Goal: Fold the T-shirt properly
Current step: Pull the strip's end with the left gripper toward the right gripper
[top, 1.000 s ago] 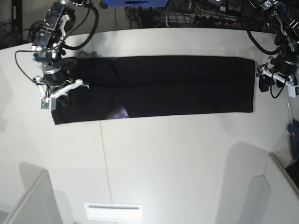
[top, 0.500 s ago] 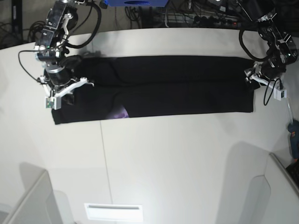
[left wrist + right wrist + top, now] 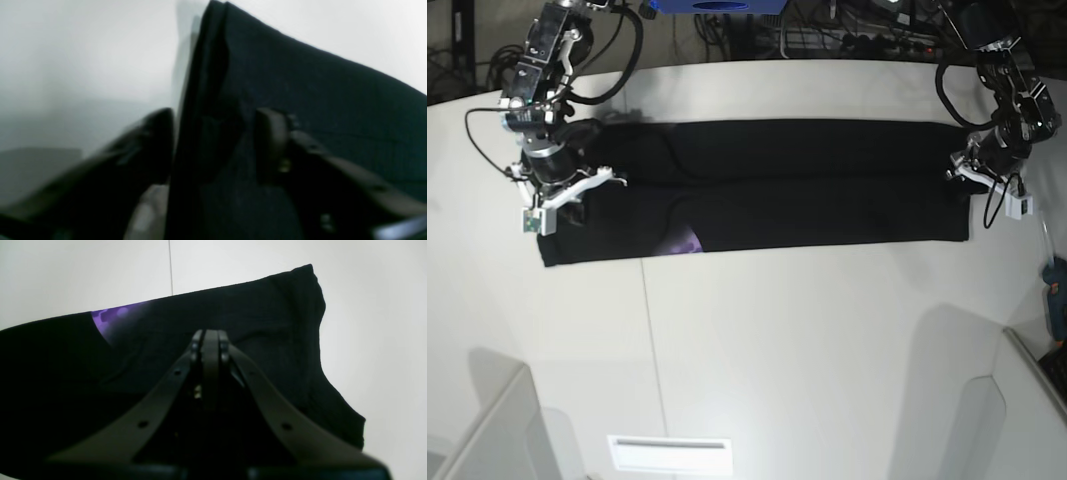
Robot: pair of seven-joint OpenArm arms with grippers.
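The black T-shirt (image 3: 807, 185) lies folded into a long strip across the far part of the white table (image 3: 807, 340). A small purple patch of print (image 3: 682, 243) shows at its near edge. My right gripper (image 3: 572, 205), on the left of the base view, is shut, empty, above the T-shirt's left end; in the right wrist view its fingers (image 3: 206, 340) are pressed together above the black cloth (image 3: 283, 323). My left gripper (image 3: 962, 172) is open at the T-shirt's right edge. In the left wrist view it (image 3: 213, 140) straddles the cloth's edge (image 3: 317, 100).
A blue object (image 3: 717, 5) and cables lie behind the table. A white slotted plate (image 3: 670, 455) sits at the near edge. Grey panels stand at the near left (image 3: 487, 430) and near right (image 3: 1027, 400). A blue tool (image 3: 1057, 290) lies at the right edge.
My left arm has come down towards the T-shirt's right edge. My right gripper has shifted slightly above the left end.
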